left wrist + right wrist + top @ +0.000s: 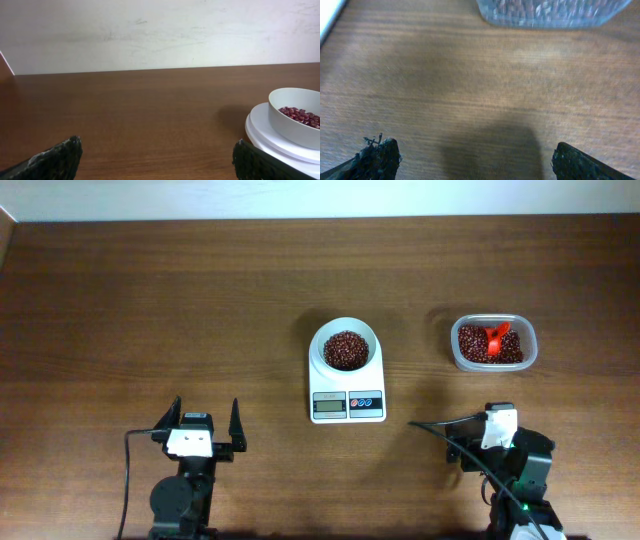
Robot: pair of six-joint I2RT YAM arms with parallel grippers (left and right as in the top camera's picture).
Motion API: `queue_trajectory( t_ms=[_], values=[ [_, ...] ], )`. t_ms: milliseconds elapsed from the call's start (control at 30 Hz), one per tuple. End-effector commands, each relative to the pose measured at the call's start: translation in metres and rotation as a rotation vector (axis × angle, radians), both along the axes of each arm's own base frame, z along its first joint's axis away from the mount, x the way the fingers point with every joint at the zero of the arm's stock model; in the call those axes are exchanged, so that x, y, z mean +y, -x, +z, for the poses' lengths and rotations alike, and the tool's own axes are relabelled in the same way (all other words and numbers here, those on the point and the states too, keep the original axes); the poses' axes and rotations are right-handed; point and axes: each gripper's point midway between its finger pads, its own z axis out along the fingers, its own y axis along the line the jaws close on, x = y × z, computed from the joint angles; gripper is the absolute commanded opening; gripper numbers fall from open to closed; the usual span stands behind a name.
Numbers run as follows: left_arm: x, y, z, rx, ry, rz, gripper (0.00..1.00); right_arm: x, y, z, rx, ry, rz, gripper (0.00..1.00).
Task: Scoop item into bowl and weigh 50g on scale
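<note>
both jaws wide apart, empty; beans (345, 350) in bowl (317, 350) on scale (347, 405) (red scoop (495, 338) in tub (454, 346)).

A smooth white bowl (346, 348) sits on a plastic scale (347, 402). The wood-grain desk (150, 310) looks matt. A clear plastic tub (493, 345) stands nearby.

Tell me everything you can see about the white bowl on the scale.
The bowl is round, plain white and smooth-sided, looking like plastic or ceramic. It sits upright on the small white scale, near the middle of the table, about as wide as the scale. A low heap of dark red-brown beans covers its bottom. Nothing else touches it.
</note>
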Motion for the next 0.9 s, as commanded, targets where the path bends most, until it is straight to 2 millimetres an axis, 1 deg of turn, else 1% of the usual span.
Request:
queue_trajectory(
  t_ms=[0,67,267,433,600,867],
  values=[
    [-0.001,0.0,0.0,-0.001,-0.015,-0.011,0.99,0.017,0.0,0.009,-0.042,-0.014,0.065,0.99],
    [-0.001,0.0,0.0,-0.001,-0.015,-0.011,0.99,0.023,-0.001,0.016,-0.071,-0.001,0.089,0.99],
    [-0.001,0.0,0.0,-0.001,-0.015,-0.011,0.99,0.027,0.001,0.041,-0.177,0.068,0.091,0.99],
    [-0.001,0.0,0.0,-0.001,-0.015,-0.011,0.99,0.032,-0.005,0.087,-0.381,0.104,0.083,0.99],
    [-0.001,0.0,0.0,-0.001,-0.015,-0.011,0.99,0.034,-0.001,0.139,-0.61,0.088,0.079,0.99],
    [-0.001,0.0,0.0,-0.001,-0.015,-0.011,0.99,0.034,-0.001,0.138,-0.612,0.15,0.103,0.99]
  ],
)
